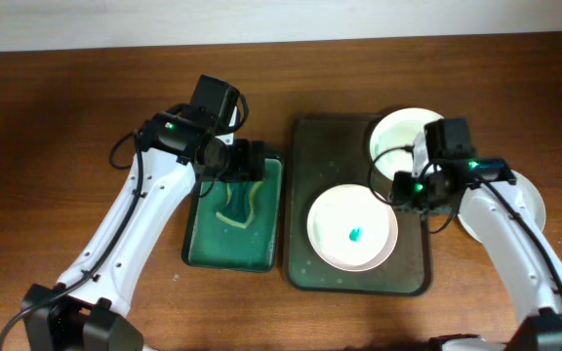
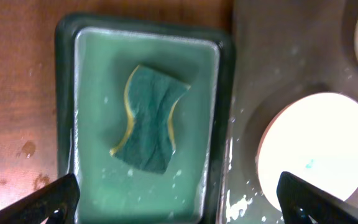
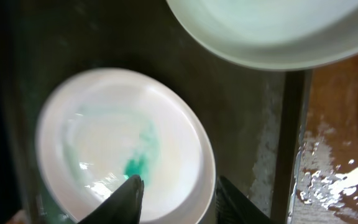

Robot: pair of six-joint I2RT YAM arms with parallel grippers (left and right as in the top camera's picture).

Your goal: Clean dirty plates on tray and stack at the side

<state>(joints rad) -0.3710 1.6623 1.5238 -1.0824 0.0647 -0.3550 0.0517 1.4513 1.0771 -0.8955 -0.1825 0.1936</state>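
The dark olive-grey tray holds two white plates. The nearer plate has a teal smear in its middle; the other plate sits at the tray's back right. A third plate lies on the table to the right, partly under my right arm. My right gripper is open, its fingers astride the smeared plate's rim, one over the plate and one outside. My left gripper is wide open and empty above the sponge.
The sponge lies in a small bright green tray with water in it, directly left of the dark tray. The wood table beside the dark tray's edge is wet. The back plate lies close to my right gripper.
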